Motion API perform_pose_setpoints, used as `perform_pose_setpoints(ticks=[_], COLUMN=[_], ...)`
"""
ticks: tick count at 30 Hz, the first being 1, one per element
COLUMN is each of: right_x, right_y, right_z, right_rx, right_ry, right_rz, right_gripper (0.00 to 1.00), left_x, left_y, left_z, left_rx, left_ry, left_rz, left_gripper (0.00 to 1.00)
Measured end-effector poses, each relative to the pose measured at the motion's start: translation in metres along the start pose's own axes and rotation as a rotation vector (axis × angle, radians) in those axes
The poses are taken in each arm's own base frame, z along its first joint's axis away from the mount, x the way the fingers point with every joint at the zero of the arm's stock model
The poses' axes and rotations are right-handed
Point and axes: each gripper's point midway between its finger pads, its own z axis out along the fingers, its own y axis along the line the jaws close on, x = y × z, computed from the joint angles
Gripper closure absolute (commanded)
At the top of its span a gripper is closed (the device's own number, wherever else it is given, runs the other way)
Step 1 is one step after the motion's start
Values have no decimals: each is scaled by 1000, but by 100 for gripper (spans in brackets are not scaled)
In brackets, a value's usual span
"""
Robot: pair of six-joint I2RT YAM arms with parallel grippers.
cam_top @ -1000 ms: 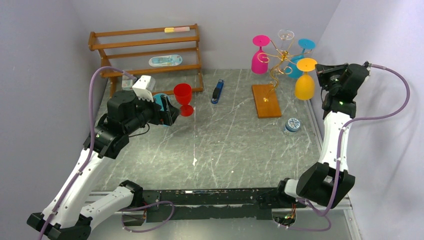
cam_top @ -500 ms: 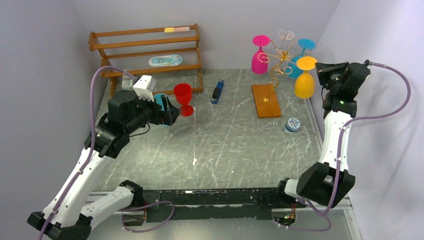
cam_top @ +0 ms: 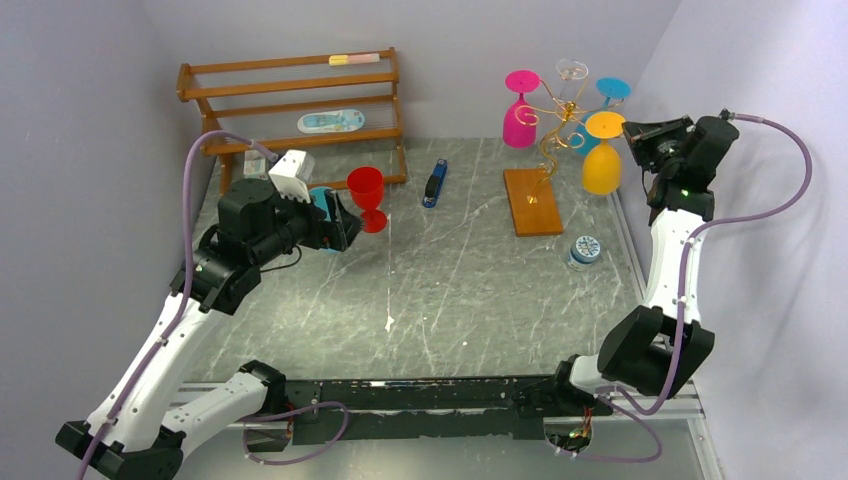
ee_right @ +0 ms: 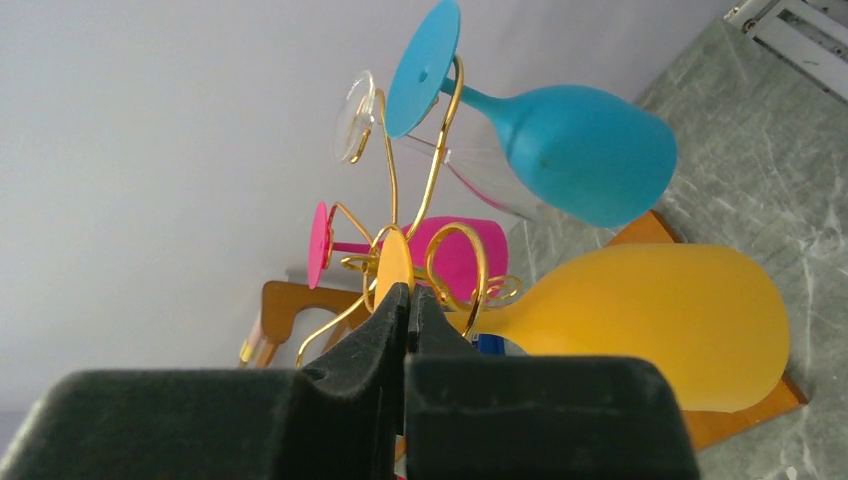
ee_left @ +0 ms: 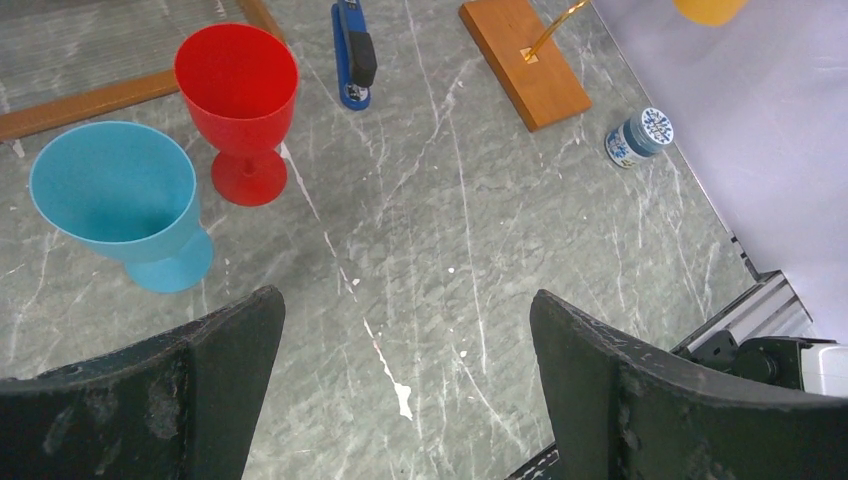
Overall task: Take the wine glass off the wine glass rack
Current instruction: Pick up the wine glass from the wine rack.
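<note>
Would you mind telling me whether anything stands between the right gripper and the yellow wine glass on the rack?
Nothing visible does: the shut right gripper sits at the foot of the yellow wine glass. A gold scroll of the wine glass rack curls round that glass's stem, and the blue wine glass hangs close by.

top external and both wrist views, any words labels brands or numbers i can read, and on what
No text can be read in any view.
Small jar's lid: blue-and-white pattern, no letters made out.
Pale blue package on the wooden shelf: print too small to read.
Blue stapler: no legible marking.
</note>
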Motion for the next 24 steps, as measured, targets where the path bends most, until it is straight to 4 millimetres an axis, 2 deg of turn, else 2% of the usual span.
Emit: perform_pose_setpoints(ticks=[8,24], right_x=[0,-12], right_y=[3,12], right_z=[1,15], right_rx=[-11,-34], right_ry=[2,-50], right_rz=[11,97], right_gripper=[100,100], left_x=[2,8], left_y=[-4,-3], left_z=[2,4], left_rx=[24,30], left_ry=[4,33], left_rz=[-7,8], left_gripper=[3,3])
